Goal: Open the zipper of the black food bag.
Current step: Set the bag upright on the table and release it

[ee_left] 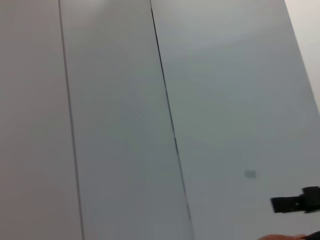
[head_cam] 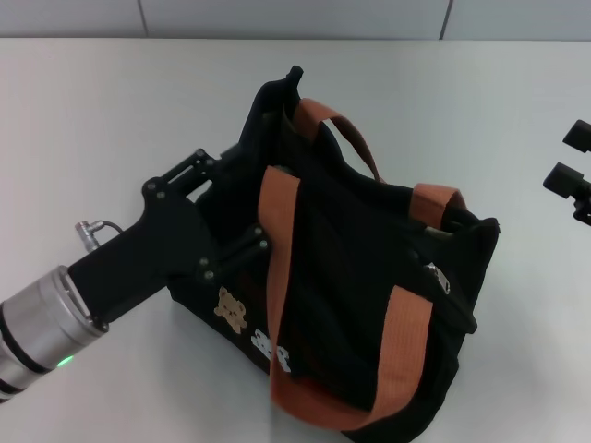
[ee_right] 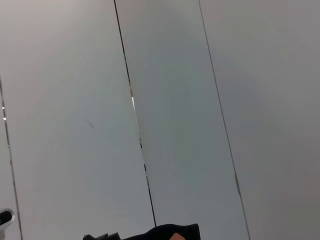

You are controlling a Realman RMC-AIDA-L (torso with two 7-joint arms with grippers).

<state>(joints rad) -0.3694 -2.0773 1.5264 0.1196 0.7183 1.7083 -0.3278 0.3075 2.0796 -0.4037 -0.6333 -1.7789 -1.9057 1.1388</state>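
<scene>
The black food bag (head_cam: 351, 268) stands mid-table, slumped, with its orange-brown handles (head_cam: 277, 277) draped over the top and front. The zipper's silver pull tab (head_cam: 438, 276) shows at the bag's right end, near the rim. My left gripper (head_cam: 236, 209) reaches in from the lower left and lies against the bag's left end, black on black. My right gripper (head_cam: 569, 157) hangs open at the right edge of the head view, well clear of the bag. The wrist views show mostly wall panels, with a sliver of the bag (ee_right: 167, 232) at one edge.
The white table (head_cam: 111, 120) spreads around the bag, with a pale wall behind it. A small bear mark (head_cam: 231, 311) and a white mark (head_cam: 272, 349) sit on the bag's front. A black gripper part (ee_left: 297, 203) shows far off in the left wrist view.
</scene>
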